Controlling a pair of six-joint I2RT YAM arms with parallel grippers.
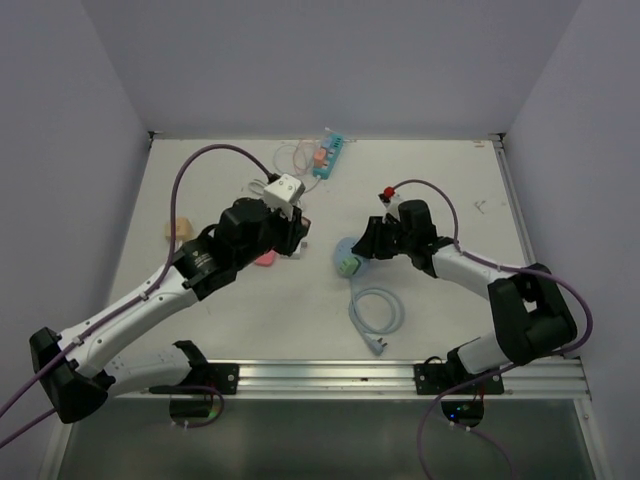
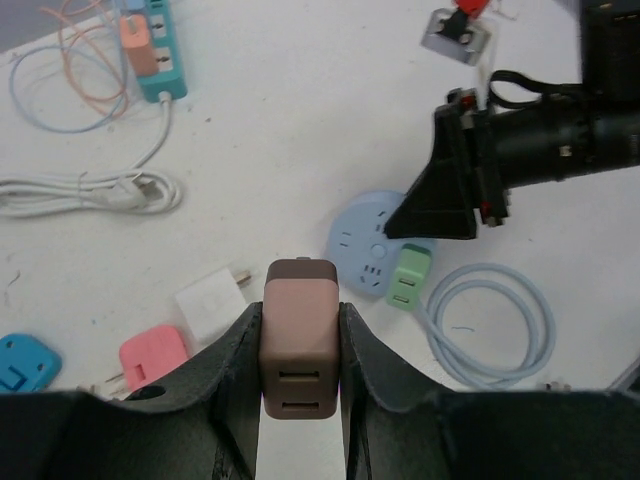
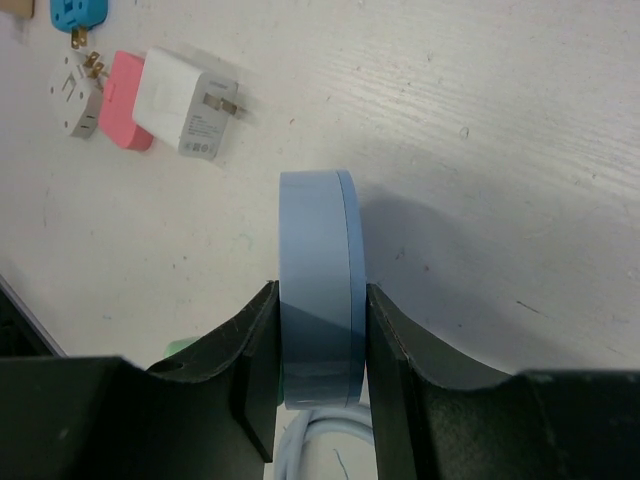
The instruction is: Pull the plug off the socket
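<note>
Brown plug [image 2: 300, 340]: dusty mauve-brown, plain. Socket [image 2: 362, 240] pale blue, coiled cable [image 2: 500, 325] same shade. Green plug [image 2: 409, 278] mint. Pwr strip [image 2: 160, 65] teal w/ orange plug [image 2: 137, 45] (salmon-ish). Pink adapter [image 2: 153, 355], white adapter [image 2: 212, 305]; table [image 2: 300, 150] white, faint scuffs.

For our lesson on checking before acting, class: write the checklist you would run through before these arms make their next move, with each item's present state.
1. Left gripper shut on the brown plug: ok, pinched between both fingers.
2. Brown plug free of the round blue socket: ok, held apart from it.
3. Right gripper clamping the socket: ok, one finger on each side.
4. Socket emptied of plugs: not ok, the green plug sits in it.
5. Coiled cable clear of both grippers: ok, it lies on the table beside the socket.
</note>
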